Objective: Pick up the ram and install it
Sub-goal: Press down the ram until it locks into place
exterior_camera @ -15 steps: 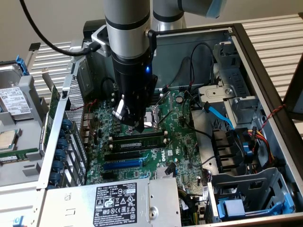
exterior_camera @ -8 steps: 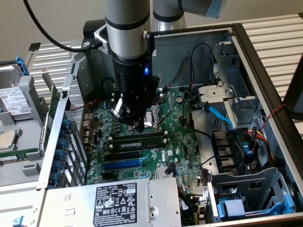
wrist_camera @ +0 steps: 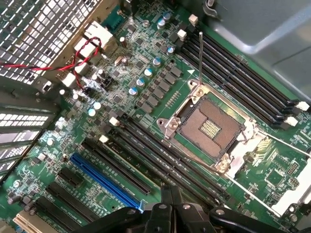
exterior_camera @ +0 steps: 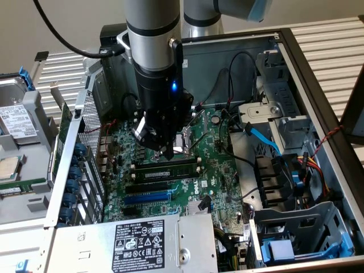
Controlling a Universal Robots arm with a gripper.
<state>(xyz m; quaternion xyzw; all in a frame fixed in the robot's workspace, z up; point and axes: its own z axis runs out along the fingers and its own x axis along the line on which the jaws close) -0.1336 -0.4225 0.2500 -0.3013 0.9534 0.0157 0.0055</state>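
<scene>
- Exterior view: a pale ribbed worktop (exterior_camera: 335,40) carries one open computer case (exterior_camera: 227,48) lying on its side, with the green motherboard (exterior_camera: 216,182) facing up inside it.
- A grey power supply (exterior_camera: 139,244) with a white-on-black label sits in the case on the near side. Bundled cables and blue drive clips fill the side toward the exterior view's right.
- Along the worktop's edge at the exterior view's left lies a grey tray with loose parts, among them one hard drive (exterior_camera: 17,119).
- The ram (exterior_camera: 25,185) appears to be the narrow green stick lying flat on that tray, nearer the camera than the drive. It is well apart from the arm and outside the case.
- One arm (exterior_camera: 152,40) comes straight down into the case, its silver and black wrist upright, with a small blue light showing.
- The end effector (exterior_camera: 169,152) hangs just above the board, beside the one processor socket (exterior_camera: 185,139).
- In the wrist view the end effector (wrist_camera: 170,196) has its fingers pressed together and nothing between them.
- The socket (wrist_camera: 210,127) stands open with its metal frame raised.
- Two banks of long black slots lie on the board, one on each side of the socket.
- One blue slot (wrist_camera: 104,179) runs parallel to them, beyond the nearer bank.
- One red-and-black wire pair (wrist_camera: 73,60) crosses the perforated case wall.
</scene>
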